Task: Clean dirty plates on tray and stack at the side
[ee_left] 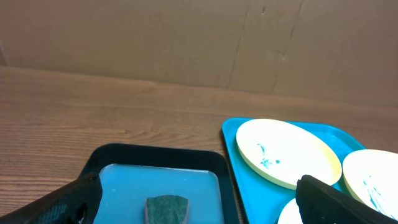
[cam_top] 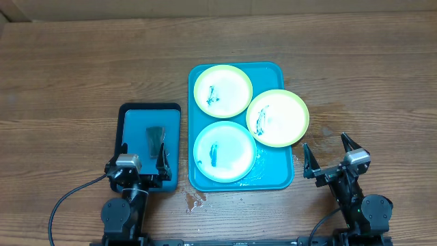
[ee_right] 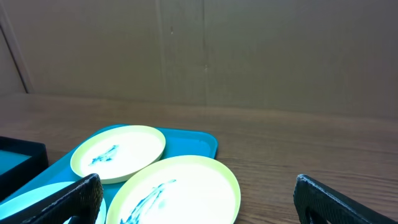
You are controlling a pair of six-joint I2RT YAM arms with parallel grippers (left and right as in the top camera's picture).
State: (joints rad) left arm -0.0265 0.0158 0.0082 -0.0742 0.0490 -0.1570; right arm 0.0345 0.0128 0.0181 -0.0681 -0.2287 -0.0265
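Two grippers up front, both spread wide and empty: left gripper (cam_top: pixel 143 154) over the dark tray (cam_top: pixel 123 113) with its sponge (cam_top: pixel 156 137), right gripper (cam_top: pixel 325 145) above the tabletop (cam_top: pixel 382 102). Beyond, three smeared plates (cam_top: pixel 224 151) on the turquoise tray (cam_top: pixel 276 171), one overhanging its right rim

A smeared near plate (ee_right: pixel 180 190) and far plate (ee_right: pixel 118 152) rest on the turquoise tray (ee_right: pixel 196 142).

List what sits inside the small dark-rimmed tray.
One dark green sponge lies on the pale blue floor of the dark-rimmed tray. Whatever is under the sponge is covered.
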